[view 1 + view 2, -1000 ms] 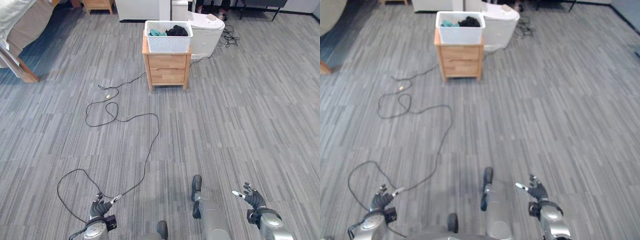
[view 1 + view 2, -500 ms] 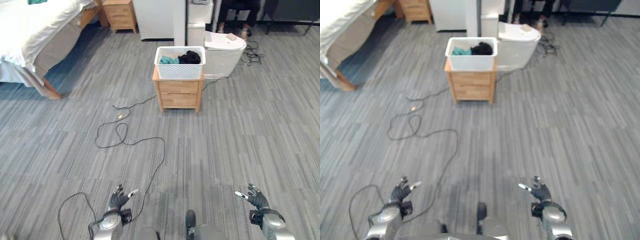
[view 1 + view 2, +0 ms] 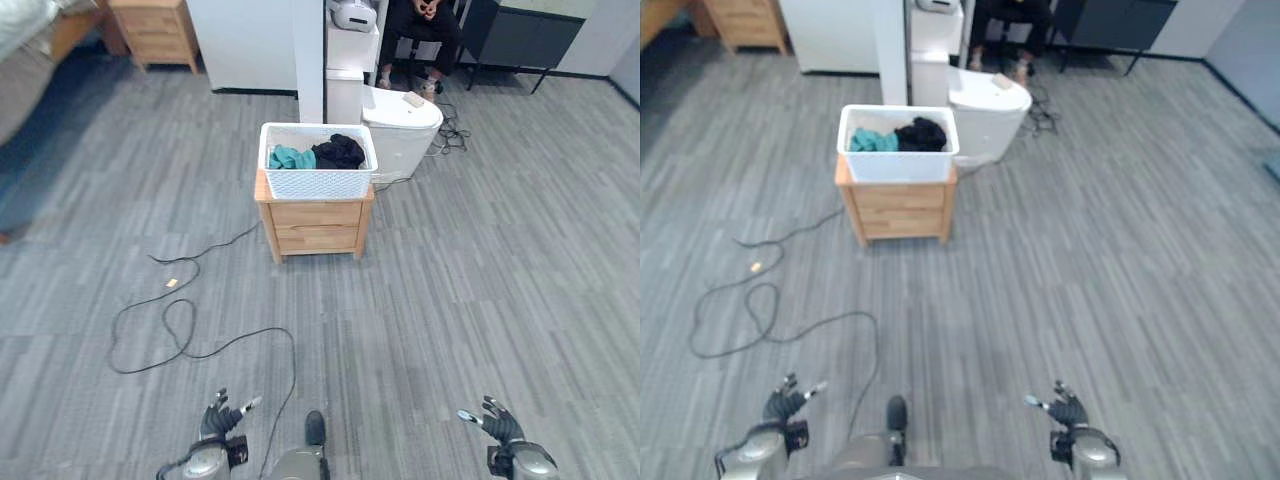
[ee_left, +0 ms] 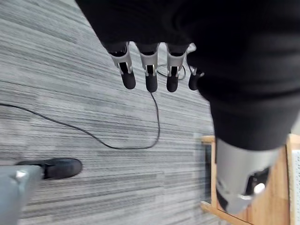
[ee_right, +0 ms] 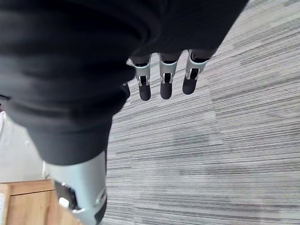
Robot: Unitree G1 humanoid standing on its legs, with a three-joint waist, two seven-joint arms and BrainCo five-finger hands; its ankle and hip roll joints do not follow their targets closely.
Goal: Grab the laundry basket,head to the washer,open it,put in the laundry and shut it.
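Camera shifted; laundry basket unmoved on nightstand; left hand, right hand open, empty.

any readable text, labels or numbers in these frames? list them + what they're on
None can be read.
Laundry basket: no print to be seen on its white lattice wall.
Wooden nightstand: plain drawer fronts, no label.
White toilet: a small tan thing lies on its lid; if it bears print, it is too small to read.
Left hand and right hand: no markings visible.
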